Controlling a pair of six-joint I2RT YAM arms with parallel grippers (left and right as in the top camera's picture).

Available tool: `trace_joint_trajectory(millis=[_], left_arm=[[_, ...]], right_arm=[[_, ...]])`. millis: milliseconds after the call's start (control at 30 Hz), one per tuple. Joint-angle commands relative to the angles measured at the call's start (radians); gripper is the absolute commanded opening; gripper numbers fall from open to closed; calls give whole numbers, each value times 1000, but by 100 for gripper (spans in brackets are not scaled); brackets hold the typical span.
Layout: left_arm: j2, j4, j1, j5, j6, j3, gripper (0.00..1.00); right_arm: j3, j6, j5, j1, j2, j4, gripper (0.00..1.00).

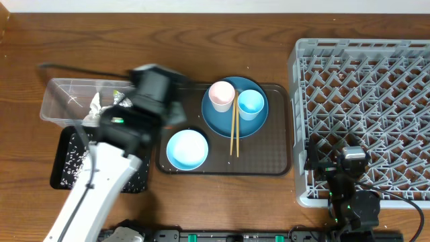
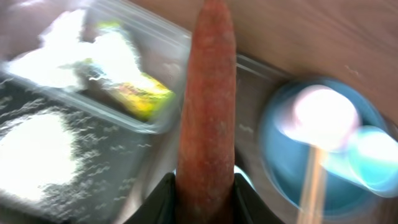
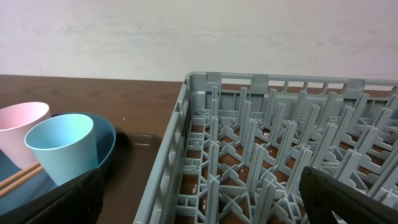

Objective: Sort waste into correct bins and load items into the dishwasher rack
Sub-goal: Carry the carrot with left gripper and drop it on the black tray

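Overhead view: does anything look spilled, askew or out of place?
Loose white rice grains lie scattered across the black tray, but within its rim. The wooden chopsticks overhang the blue plate. Nothing looks damaged.

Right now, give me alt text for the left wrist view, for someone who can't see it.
The left claw grips a reddish-brown sausage, which fills the centre. To its left are a clear tub holding a yellow-green wrapper and a black tray with rice; blurred at right, the blue plate with a pink cup.

Tub [image 1: 60,101] left, shallow tray [image 1: 64,165] before it. Serving tray [image 1: 269,151] centre: plate [image 1: 218,119] carrying left cup [image 1: 222,94], right cup [image 1: 250,104], chopsticks [image 1: 234,131]; bowl [image 1: 187,149] front-left. Rack [image 1: 363,74] right.
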Motion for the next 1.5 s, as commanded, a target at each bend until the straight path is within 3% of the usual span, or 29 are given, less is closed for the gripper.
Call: trace_joint_trajectory(millis=[0,200,500,867,1100,1200,1467], left_arm=[[-14,-50,171,-13,-32,5,6],[-14,-43,455,60,-103,-51,6],[-13,171,671,244,-153,-308,6],[-13,471,720,351,-213,-571,12],[-2,496,720,347,-258,-619,12],[9,514,720,347,-258,-619,22],[54,511,720,347,-257,-624,23]], right_arm=[[-3,6,3,-8,0,-2,99],[-3,6,3,-8,0,-2,99],[-3,6,3,-8,0,-2,99],[-3,6,3,-8,0,-2,99],[-3,6,3,-8,0,-2,99],[-3,6,3,-8,0,-2,99],[-3,6,3,-8,0,-1,99]])
